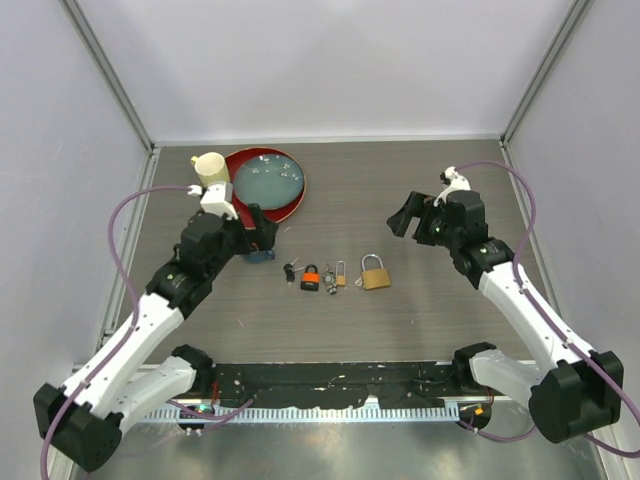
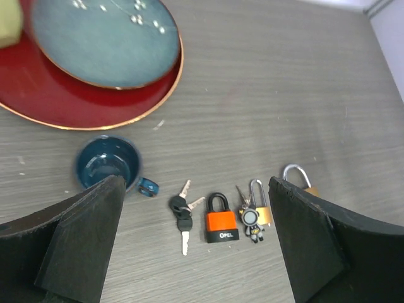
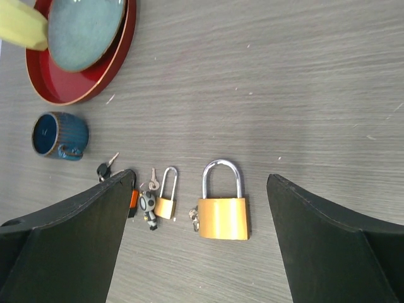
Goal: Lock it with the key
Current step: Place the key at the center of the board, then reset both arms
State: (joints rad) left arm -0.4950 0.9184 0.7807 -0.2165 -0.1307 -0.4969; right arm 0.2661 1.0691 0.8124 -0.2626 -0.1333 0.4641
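Three padlocks lie in a row mid-table. An orange and black padlock (image 1: 311, 277) (image 2: 221, 220) has black-headed keys (image 1: 290, 269) (image 2: 181, 214) to its left. A small brass long-shackle padlock (image 1: 340, 274) (image 2: 260, 205) (image 3: 165, 197) has a key with a grey figure fob (image 2: 250, 221) (image 3: 148, 206). A large brass padlock (image 1: 375, 272) (image 3: 223, 206) has a key at its lower left (image 3: 195, 218). My left gripper (image 1: 262, 228) (image 2: 196, 249) is open above the blue mug. My right gripper (image 1: 405, 215) (image 3: 201, 243) is open above the large brass padlock. Neither holds anything.
A small blue mug (image 1: 259, 254) (image 2: 107, 164) (image 3: 59, 135) stands left of the keys. A red tray (image 1: 291, 205) (image 2: 57, 107) with a blue-grey plate (image 1: 267, 182) (image 2: 104, 41) sits at the back left, with a cream cup (image 1: 210, 168) beside it.
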